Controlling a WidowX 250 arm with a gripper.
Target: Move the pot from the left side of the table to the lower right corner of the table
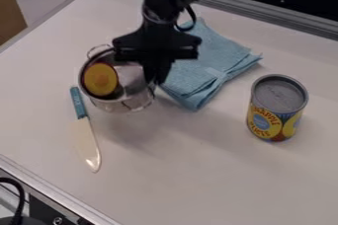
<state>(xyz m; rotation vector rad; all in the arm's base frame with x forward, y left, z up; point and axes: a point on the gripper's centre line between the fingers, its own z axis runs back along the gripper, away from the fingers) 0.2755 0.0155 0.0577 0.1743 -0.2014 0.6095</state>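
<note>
The black gripper [157, 77] hangs over the upper left of the table, at the right-hand rim of the silver pot. Its fingers are close together there, shut on the pot's rim. The metal pot [125, 101] is at the left, with a round yellow item inside against its left wall. Part of the pot's upper rim is hidden behind the gripper's body. A soft shadow lies on the table just below the pot; whether its base touches the surface I cannot tell.
A knife [84, 132] with a blue handle lies just left of and below the pot. A folded blue cloth [210, 63] is right of the gripper. Farther right stands a can [276, 110]. The white table [198, 184] has a metal edge at lower left.
</note>
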